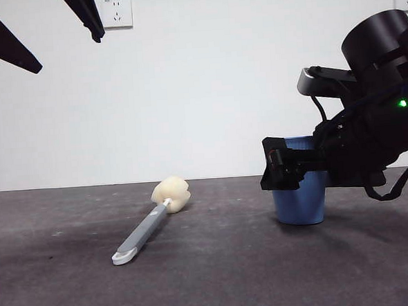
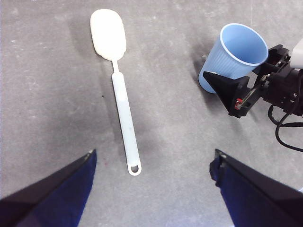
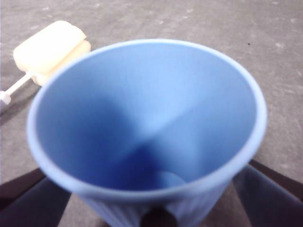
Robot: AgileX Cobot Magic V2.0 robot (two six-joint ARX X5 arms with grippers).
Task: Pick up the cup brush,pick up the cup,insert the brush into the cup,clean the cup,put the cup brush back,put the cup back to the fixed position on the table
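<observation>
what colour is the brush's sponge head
Cream-yellow sponge head; clearest in the left wrist view.

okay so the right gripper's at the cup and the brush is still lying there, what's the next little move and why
Probably close the right gripper on the cup: its jaws stand on either side of the cup, which rests on the table. The left gripper hangs open above the brush, which lies flat, not yet picked up.

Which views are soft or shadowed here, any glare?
Right wrist view: the cup fills the frame and is blurred at its near rim, its inside shaded. Left wrist view: sharp, with soft shadows beside the cup brush and cup on the table. Front view: evenly lit, with the right gripper dark against the white wall. No glare.
</observation>
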